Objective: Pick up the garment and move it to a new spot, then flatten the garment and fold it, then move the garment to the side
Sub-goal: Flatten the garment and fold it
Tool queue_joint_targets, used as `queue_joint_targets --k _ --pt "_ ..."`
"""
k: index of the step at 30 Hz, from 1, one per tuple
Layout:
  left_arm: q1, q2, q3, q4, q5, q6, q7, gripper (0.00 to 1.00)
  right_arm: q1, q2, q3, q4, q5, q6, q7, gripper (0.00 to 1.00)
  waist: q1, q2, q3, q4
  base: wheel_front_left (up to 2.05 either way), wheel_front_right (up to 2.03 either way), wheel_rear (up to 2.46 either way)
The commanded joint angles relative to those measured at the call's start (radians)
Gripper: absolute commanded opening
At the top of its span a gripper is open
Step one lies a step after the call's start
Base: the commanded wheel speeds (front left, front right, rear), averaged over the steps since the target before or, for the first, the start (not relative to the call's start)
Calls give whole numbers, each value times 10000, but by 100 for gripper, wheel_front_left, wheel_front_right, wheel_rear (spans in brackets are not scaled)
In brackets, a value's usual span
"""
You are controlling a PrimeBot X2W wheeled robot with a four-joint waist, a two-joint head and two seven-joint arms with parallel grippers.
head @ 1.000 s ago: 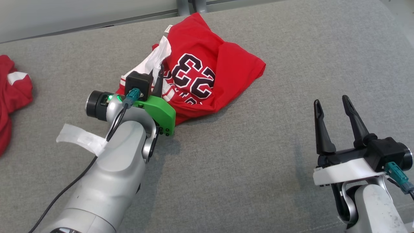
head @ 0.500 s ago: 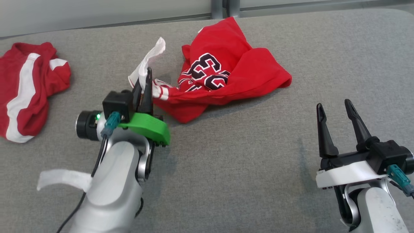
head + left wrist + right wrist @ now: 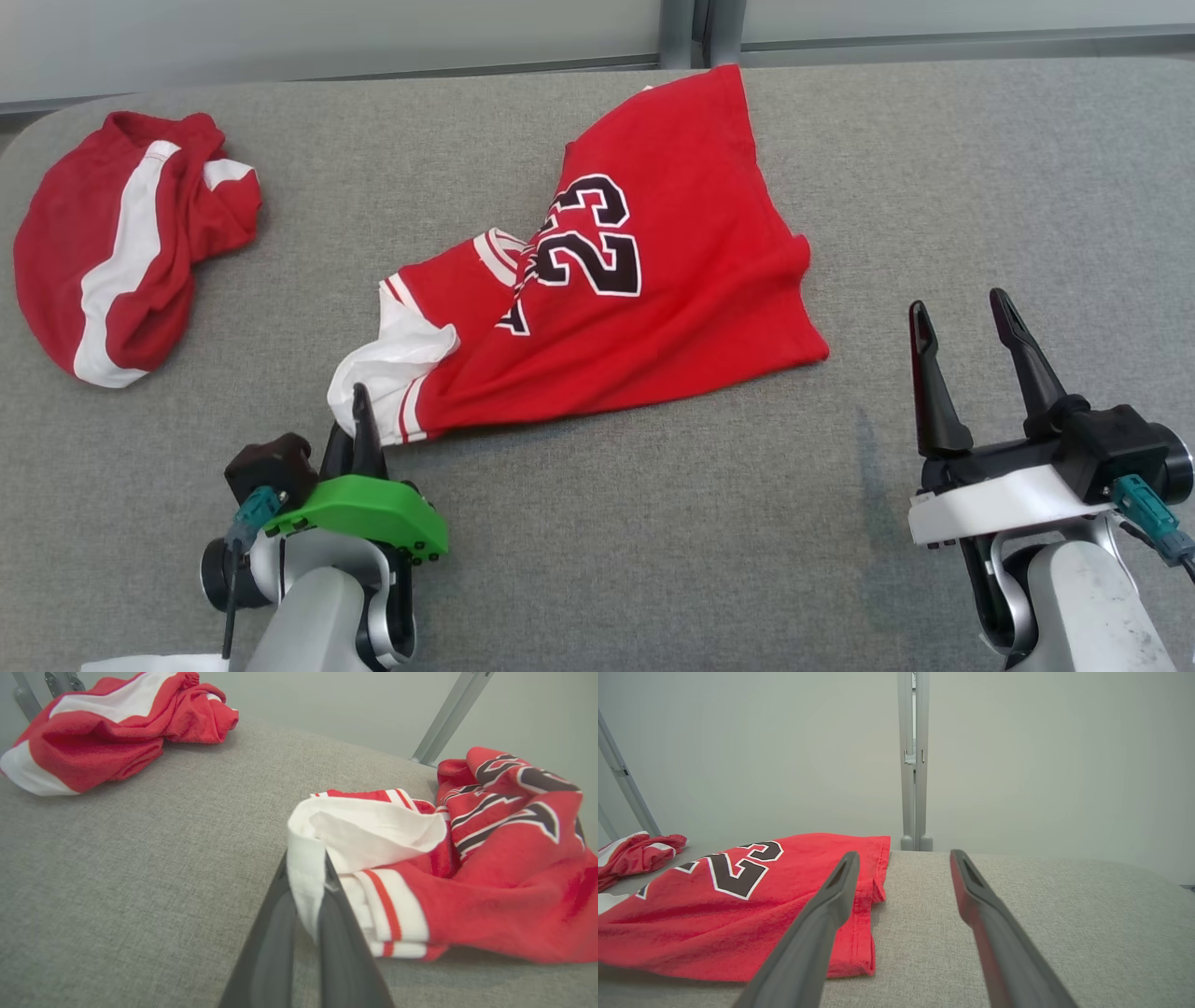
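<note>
Red garment [image 3: 644, 308], black-white numerals

Open bench on your right and near edge; cloth in the middle and far left.

You have bare grey bench [image 3: 653, 523] along the near edge between the left hand [image 3: 358, 397] and the right hand [image 3: 958, 303], and from the right hand's spread fingers up to the far edge. The red jersey [image 3: 644, 308] lies across the middle, its white sleeve [image 3: 397, 359] pinched in the left hand's closed fingers, so it bars the way there. A second red garment [image 3: 121, 252] sits bunched in the far left corner, with a bare strip between it and the jersey. Grey upright posts [image 3: 686, 33] stand just behind the far edge.
</note>
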Motion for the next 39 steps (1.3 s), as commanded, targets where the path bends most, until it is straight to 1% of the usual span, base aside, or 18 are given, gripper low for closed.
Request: queue_joint_targets --k 1,3,4,7,8,9,10,15,18,19,22,25,28,32,35,36,39 --pt "160 19 48 110 -313 55 1 0 17 -37 14 36 24 1 -30 100 0 59 -24 2 0 0 0" --pt "296 26 168 174 -923 181 0 0 28 -37 21 53 -2 1 -30 100 0 59 -44 -5 0 0 0" --pt "347 27 232 166 -1218 278 0 3 34 -35 33 58 -7 1 -30 100 0 59 -50 -9 0 0 0" --pt "442 22 223 123 -1629 436 0 33 53 -37 32 56 -12 1 -30 100 0 59 -47 -11 0 0 0" --pt "490 22 185 121 -1690 483 0 45 66 -37 23 59 -18 1 -30 100 0 59 -49 -6 0 0 0" --pt "546 23 141 107 -1729 517 0 75 75 -37 21 64 -16 1 -30 100 0 59 -47 -4 0 0 0" --pt "584 23 98 83 -1728 556 1 100 80 -35 23 69 -24 1 -30 100 0 59 -44 -2 0 0 0" --pt "617 22 259 -321 -1338 568 0 100 112 -35 -83 24 -35 1 -30 100 0 59 -52 89 0 0 0" --pt "660 24 476 -640 -819 452 0 100 125 -37 -121 12 -10 1 -30 100 0 59 -80 134 0 0 0" --pt "660 24 476 -640 -819 452 0 100 125 -37 -121 12 -10 1 -30 100 0 59 -80 134 0 0 0" --pt "633 19 492 -880 -182 247 1 100 130 -37 -156 13 23 1 -30 100 0 59 -114 167 0 0 0" --pt "450 19 231 -837 497 -31 1 100 141 -37 -165 37 38 1 -30 100 0 59 -151 167 0 0 0" --pt "104 22 -292 -362 1121 -365 1 100 145 -37 -135 53 34 1 -30 100 0 59 -178 106 0 0 0" --pt "-475 26 -830 596 1448 -657 1 100 167 -37 -60 72 43 1 -28 100 0 59 -190 -43 0 0 0" --pt "-1020 24 -1031 1480 1478 -713 1 100 169 -37 56 107 58 1 -30 100 0 59 -194 -226 0 0 0" --pt "-1368 23 -1135 2139 1501 -644 9 100 156 -37 111 133 59 1 -30 100 0 59 -201 -359 0 0 0" --pt "-1887 26 -1268 3069 1617 -508 55 100 183 -37 156 144 41 1 -30 100 0 59 -210 -547 0 0 0"
